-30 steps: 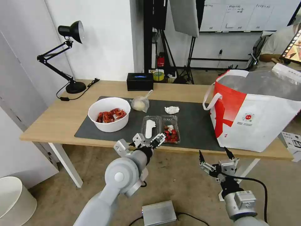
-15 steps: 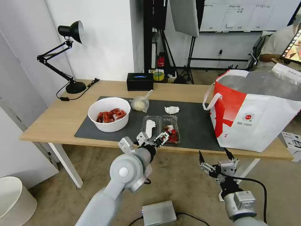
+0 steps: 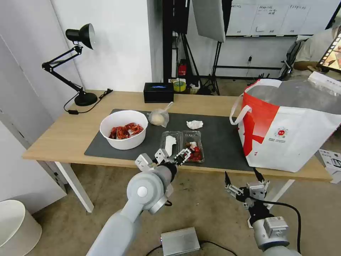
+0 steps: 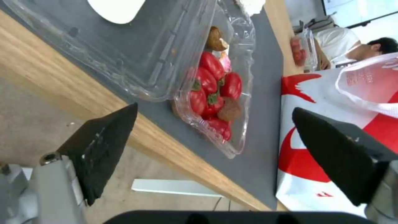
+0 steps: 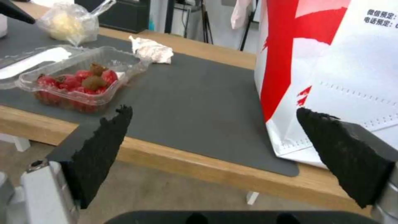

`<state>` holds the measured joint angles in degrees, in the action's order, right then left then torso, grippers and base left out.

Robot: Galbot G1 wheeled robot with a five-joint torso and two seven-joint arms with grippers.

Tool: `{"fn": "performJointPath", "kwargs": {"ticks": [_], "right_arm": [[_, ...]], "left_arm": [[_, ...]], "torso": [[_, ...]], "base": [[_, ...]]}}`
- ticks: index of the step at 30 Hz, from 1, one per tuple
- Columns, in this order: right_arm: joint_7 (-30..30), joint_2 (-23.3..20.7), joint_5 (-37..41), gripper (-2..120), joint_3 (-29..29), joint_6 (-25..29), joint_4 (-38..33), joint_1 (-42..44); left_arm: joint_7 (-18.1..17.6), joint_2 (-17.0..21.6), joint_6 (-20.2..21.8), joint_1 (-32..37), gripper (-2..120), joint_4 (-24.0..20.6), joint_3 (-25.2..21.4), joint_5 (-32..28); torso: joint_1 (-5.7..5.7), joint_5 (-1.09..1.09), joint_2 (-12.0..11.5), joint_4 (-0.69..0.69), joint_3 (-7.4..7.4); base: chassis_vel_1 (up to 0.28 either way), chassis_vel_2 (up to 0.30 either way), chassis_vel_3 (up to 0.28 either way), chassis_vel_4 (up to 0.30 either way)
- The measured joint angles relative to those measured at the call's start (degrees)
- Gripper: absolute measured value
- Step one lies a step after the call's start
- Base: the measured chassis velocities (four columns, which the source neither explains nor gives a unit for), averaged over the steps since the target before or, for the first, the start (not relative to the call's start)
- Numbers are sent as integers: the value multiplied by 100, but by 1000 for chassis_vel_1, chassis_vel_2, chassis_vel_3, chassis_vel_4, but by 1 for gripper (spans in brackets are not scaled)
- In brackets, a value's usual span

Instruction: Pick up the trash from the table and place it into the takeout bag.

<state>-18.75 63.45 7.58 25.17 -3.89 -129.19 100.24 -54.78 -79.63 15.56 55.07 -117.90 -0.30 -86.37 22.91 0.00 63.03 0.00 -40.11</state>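
Note:
On the dark mat of the table stand a white bowl of red crayfish shells, a knotted clear bag, a crumpled tissue and an open clear hinged box with red bits. The white and red takeout bag stands at the table's right end. My left gripper is open at the table's front edge, just short of the clear box. My right gripper is open below the front edge, facing the mat between the box and the takeout bag.
A black desk lamp stands at the back left and a black rectangular box at the back middle. On the floor sit a white bin and a grey metal box. Stands and cables fill the room behind.
My left gripper has crept forward and slightly right, closer to the clear box. The right arm has barely moved.

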Motion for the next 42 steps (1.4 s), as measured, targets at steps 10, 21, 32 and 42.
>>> {"fn": "performJointPath", "kwargs": {"ticks": [10, 21, 32, 42], "right_arm": [[0, -9, -4, 100, -5, 2, 13, -1], [0, 27, -4, 100, -40, 3, 41, -10], [-2, 70, -13, 100, -49, 16, 56, -9], [-2, 119, -58, 100, -114, 39, 102, -7]], "left_arm": [[-33, -55, 0, -3, 100, 95, 26, 23], [-53, -116, -8, -67, 100, 230, -58, 29], [-200, -105, -33, -139, 100, 283, -68, -9], [-216, -102, -56, -195, 100, 327, -74, -17]], "torso": [[0, 0, 0, 0, 0], [1, 0, 0, 0, 0], [1, 0, 0, 0, 0], [1, 0, 0, 0, 0]], "base": [[0, 0, 0, 0], [0, 0, 0, 0], [0, 0, 0, 0], [0, 0, 0, 0]]}}
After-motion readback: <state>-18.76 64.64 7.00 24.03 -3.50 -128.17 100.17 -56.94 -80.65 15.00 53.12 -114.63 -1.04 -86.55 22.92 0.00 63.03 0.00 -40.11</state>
